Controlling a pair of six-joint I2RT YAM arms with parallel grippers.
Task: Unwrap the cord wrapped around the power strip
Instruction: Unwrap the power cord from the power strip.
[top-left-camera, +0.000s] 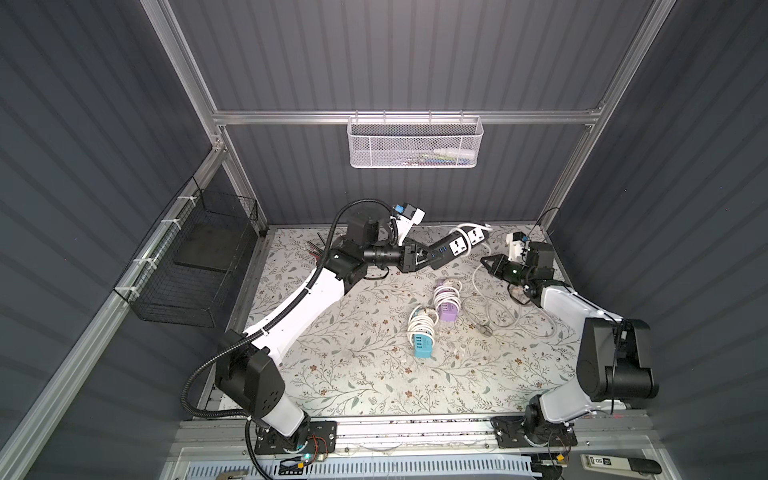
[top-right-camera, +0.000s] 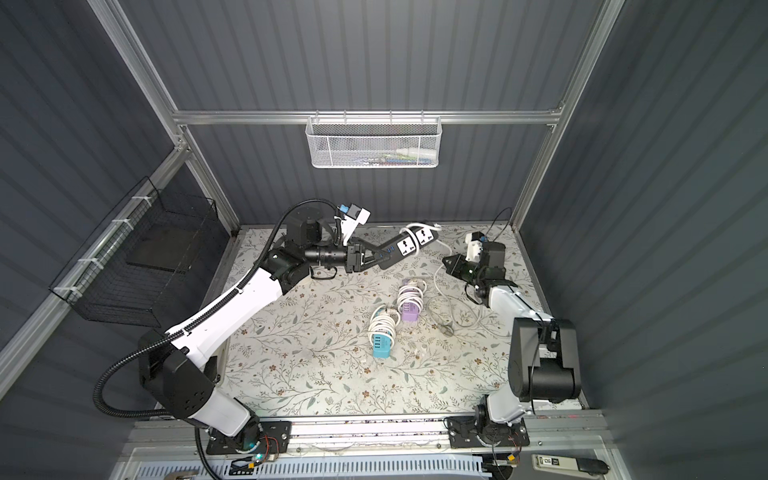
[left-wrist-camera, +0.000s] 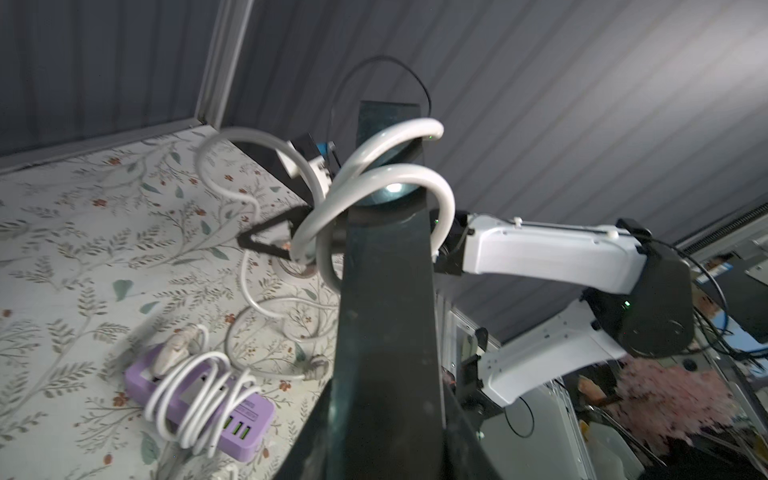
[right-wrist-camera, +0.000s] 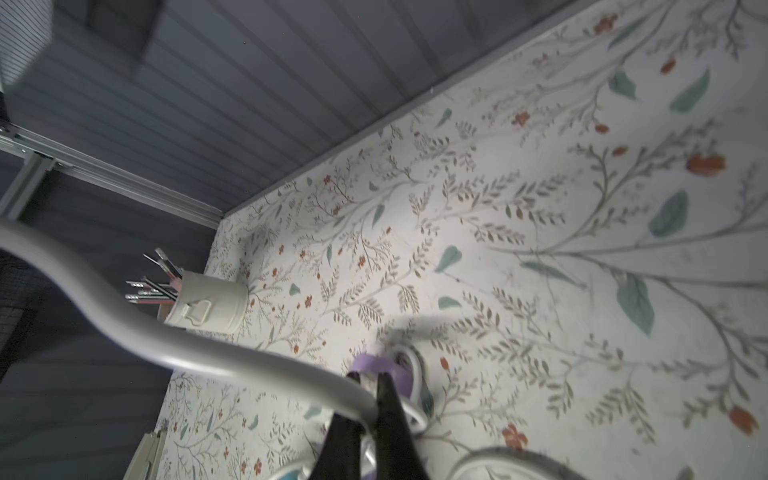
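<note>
Your right gripper (right-wrist-camera: 369, 380) is closed on the white cord (right-wrist-camera: 249, 357), which passes between its fingers close to their tips. In a top view, that gripper (top-left-camera: 487, 262) sits right of centre. Your left gripper (top-left-camera: 430, 254) is clamped on one end of the black strip (top-left-camera: 461, 241). It holds the strip off the table (top-left-camera: 332, 374) in the upper middle of the frame, slanting up to the right. About two turns of cord circle the strip's far end, and they look loose in the left wrist view (left-wrist-camera: 399, 178).

The pinch is shallow, so if you pull along the cord it will probably slide out through the fingers. If you pull straight away from the strip, the turns may cinch instead of dropping off the end. That load could lever the strip, held only at one end, out of the left jaws. Slack cord lies on the table just beside the purple strip (top-left-camera: 448, 309), so a long sweep could snag or drag it.
</note>
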